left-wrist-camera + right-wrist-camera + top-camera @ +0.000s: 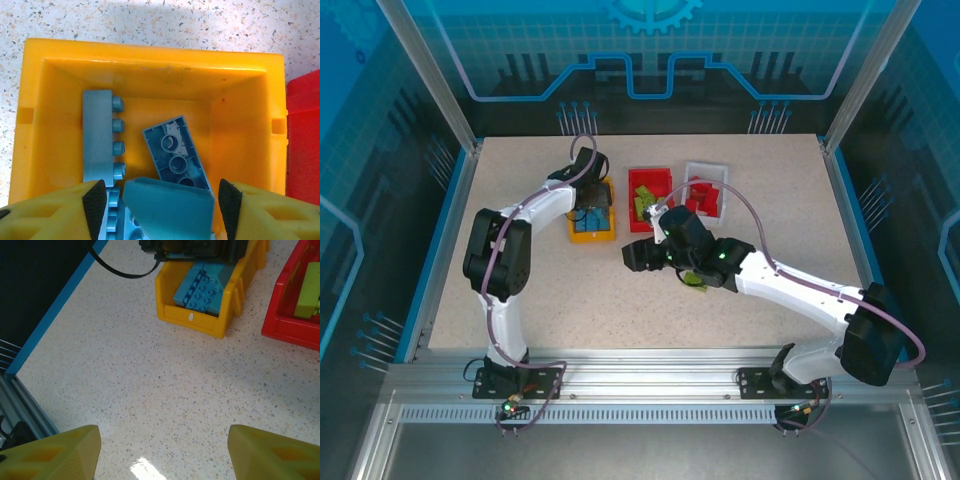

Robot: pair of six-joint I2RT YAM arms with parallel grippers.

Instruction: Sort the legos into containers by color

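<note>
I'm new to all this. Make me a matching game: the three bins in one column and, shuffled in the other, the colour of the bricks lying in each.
Column one:
1. yellow bin
2. red bin
3. white bin

Column two:
a. red bricks
b. blue bricks
c. lime green bricks

Pairs: 1-b, 2-c, 3-a.

robotics lab work cell, silver aluminium extrusion frame (640, 388), translucent blue wall panels with gear and circuit graphics (650, 60), speckled white tabletop (590, 300)
</note>
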